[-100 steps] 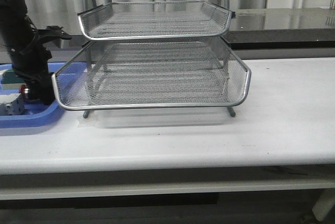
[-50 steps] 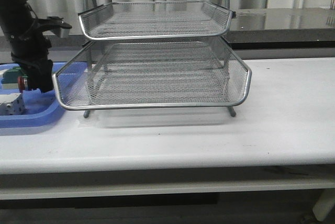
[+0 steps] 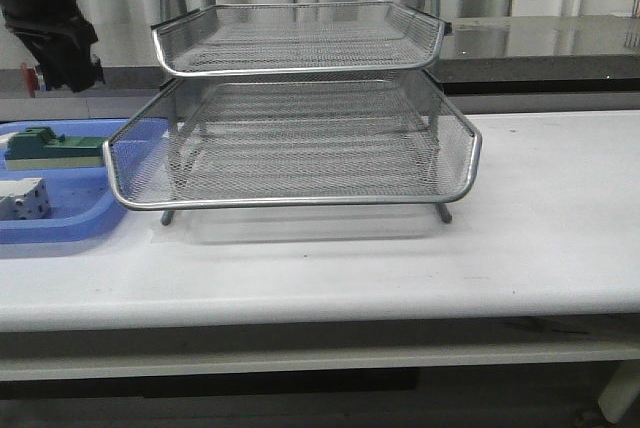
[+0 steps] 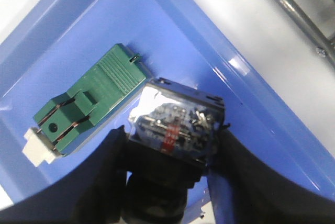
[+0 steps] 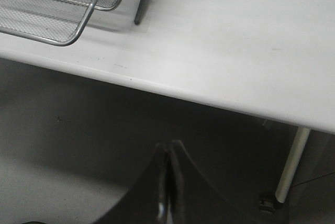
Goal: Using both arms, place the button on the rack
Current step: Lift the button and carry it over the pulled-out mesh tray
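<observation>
A lift separates this moment from the earliest front view. There my left gripper (image 3: 58, 66) sits low in the blue tray (image 3: 60, 223), level with the rack's (image 3: 300, 138) lower shelf. Now it hangs high at the far left, about level with the top shelf and well clear of the tray.

Left wrist view: the fingers (image 4: 104, 171) are closed part-way on the button (image 4: 175, 124), pinching its body from both sides. The clear-sided body faces the camera. The tray floor and the green block (image 4: 89, 98) lie well below, out of contact. In the front view a small red spot at the gripper's outer side is probably the button's head, though it is too small for me to be sure.

Tray contents: the green block and the white block (image 3: 22, 200) remain in the tray, in the same places as before the lift.

Right wrist view: my right gripper (image 5: 167, 182) is fully closed and holds nothing. It hangs off the near edge of the table (image 5: 235, 51), over the floor, with only a front corner of the rack in sight. The front view does not show it.

Reading for the task: I judge the pick complete and the carry begun. The button is off the tray but still left of the rack, not over any shelf. What remains is travel to the right over the wire rim, or a handover to the idle right arm, and then a release onto the mesh.
</observation>
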Controlling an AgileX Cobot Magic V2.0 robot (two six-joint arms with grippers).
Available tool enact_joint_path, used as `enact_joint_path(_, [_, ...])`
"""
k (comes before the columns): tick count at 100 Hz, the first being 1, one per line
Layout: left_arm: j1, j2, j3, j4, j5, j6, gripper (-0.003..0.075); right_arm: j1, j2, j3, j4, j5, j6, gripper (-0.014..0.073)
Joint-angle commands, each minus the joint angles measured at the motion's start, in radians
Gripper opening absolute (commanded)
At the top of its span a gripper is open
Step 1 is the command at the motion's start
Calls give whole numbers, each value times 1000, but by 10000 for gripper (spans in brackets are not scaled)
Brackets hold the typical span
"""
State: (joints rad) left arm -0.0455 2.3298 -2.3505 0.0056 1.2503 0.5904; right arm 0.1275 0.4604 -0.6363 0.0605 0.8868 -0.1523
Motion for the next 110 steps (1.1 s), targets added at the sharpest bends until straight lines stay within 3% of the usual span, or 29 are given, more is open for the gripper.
enact_joint_path(1, [-5, -122, 7, -6, 23, -28, -20, -1, 4, -23, 1, -61, -3, -60])
enact_joint_path(28, [-5, -300, 220, -6, 23, -48, -20, -1, 4, -23, 1, -61, -3, -60])
enact_joint_path(76, [-19, -619, 593, -197, 23, -69, -20, -1, 4, -23, 1, -61, -3, -60])
enact_joint_path(110, [-242, -652, 634, -208, 4, -66, -20, -1, 4, -23, 1, -61, -3, -60])
